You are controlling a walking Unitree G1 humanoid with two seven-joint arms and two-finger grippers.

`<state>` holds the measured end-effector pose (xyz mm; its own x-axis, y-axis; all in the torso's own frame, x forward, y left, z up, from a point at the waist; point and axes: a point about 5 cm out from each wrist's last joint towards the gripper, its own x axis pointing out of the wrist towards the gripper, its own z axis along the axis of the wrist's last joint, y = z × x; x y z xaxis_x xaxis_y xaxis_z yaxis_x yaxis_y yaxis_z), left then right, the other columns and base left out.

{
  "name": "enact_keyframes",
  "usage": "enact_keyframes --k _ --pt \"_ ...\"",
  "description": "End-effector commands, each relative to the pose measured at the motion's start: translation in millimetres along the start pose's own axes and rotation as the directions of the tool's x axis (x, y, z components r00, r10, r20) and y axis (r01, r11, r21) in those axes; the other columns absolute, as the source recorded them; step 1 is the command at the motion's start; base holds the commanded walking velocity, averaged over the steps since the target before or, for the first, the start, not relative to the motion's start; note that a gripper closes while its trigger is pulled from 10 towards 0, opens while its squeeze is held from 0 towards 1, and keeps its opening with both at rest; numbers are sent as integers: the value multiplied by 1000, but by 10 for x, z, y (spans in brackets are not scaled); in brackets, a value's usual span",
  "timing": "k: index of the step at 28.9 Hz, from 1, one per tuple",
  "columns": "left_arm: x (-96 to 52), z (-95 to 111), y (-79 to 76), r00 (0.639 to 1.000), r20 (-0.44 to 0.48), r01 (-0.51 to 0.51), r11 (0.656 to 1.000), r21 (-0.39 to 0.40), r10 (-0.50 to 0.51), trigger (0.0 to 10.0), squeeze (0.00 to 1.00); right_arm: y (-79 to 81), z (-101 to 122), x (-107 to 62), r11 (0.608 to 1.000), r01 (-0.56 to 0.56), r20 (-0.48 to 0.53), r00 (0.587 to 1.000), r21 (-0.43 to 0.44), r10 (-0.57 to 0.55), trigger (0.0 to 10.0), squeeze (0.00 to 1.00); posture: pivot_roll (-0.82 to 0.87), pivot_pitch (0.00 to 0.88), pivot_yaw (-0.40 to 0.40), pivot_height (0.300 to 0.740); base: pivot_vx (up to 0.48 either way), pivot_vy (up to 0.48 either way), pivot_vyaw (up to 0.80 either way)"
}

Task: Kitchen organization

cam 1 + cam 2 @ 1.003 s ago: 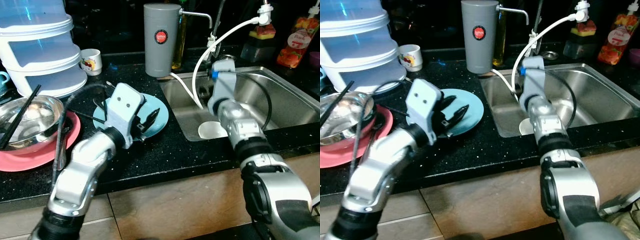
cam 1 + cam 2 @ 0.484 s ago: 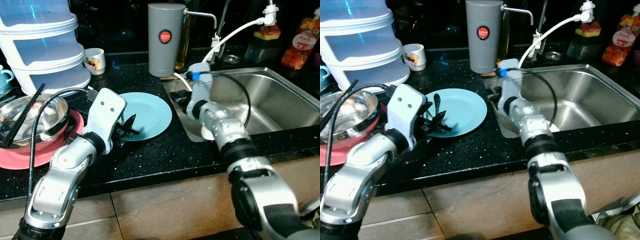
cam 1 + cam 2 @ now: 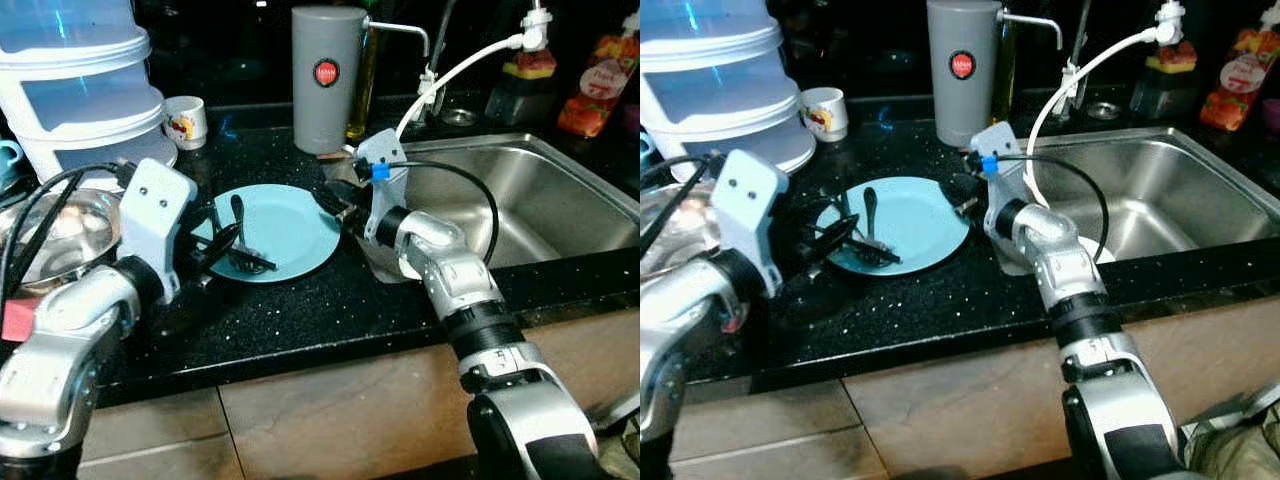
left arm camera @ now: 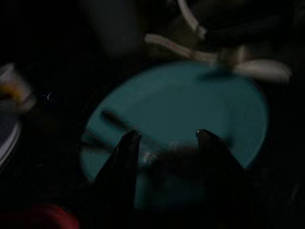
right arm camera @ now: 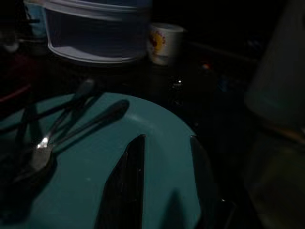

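Flanking your round teal plate [image 3: 285, 228] on speckled black desk [image 3: 300, 315]: left gripper [image 3: 222, 255] and right gripper [image 3: 333, 205], jaws parted, empty.

Head views well lit, slight blur; wrist views dark, murky.

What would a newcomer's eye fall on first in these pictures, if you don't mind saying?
Most likely the teal plate on the black counter, with spoons lying on its left part. Both arms converge on it: the left gripper with open fingers over the spoons, the right gripper open at the plate's right rim. Behind stands a tall grey canister, and the steel sink lies to the right.
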<state>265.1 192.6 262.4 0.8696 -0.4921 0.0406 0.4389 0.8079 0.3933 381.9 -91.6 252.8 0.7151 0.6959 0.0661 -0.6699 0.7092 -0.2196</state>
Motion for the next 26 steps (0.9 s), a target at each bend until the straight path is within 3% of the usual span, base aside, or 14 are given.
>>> enact_keyframes --k 1,2,3,7,12,18,22,23,25,26 --pt "-65 -6 14 999 -7 46 999 28 -46 10000 0 56 8 -6 999 -35 4 999 -32 35 10000 690 50 87 -30 740 0 0 0" --pt "-65 -6 14 999 -7 46 999 28 -46 10000 0 56 8 -6 999 -35 4 999 -32 35 10000 690 50 87 -30 740 0 0 0" --pt "-117 -30 40 997 -26 71 997 42 -70 10000 0 86 -2 -8 998 -48 -4 999 -48 48 10000 1000 51 93 -29 740 0 0 0" --pt "-236 -66 110 992 -68 106 993 49 -103 10000 0 145 -45 -19 993 -81 -30 996 -81 79 10000 1000 56 99 -32 740 0 0 0" --pt "-322 -14 125 987 -38 154 988 1 -153 10000 0 307 -50 -69 977 -192 -43 981 -89 188 10000 1000 59 105 -35 740 0 0 0" --pt "-354 -21 105 981 -50 189 982 -1 -189 10000 0 538 -83 -99 945 -321 -86 945 -71 314 10000 1000 58 110 -37 740 0 0 0" --pt "-340 -19 65 978 -44 203 979 -7 -203 10000 0 599 -127 -90 943 -331 -139 936 -29 324 10000 1000 58 110 -38 740 0 0 0" --pt "-337 -19 58 978 -42 205 979 -9 -205 10000 0 610 -135 -89 943 -332 -148 934 -22 325 10000 635 58 110 -38 740 0 0 0" --pt "-329 -20 40 977 -39 210 978 -13 -210 10000 0 633 -161 -81 947 -320 -174 933 4 316 10000 635 56 111 -38 740 0 0 0" --pt "-327 -22 29 976 -37 214 977 -17 -214 10000 0 648 -170 -70 951 -308 -180 934 32 308 10000 31 56 110 -37 740 0 0 0"
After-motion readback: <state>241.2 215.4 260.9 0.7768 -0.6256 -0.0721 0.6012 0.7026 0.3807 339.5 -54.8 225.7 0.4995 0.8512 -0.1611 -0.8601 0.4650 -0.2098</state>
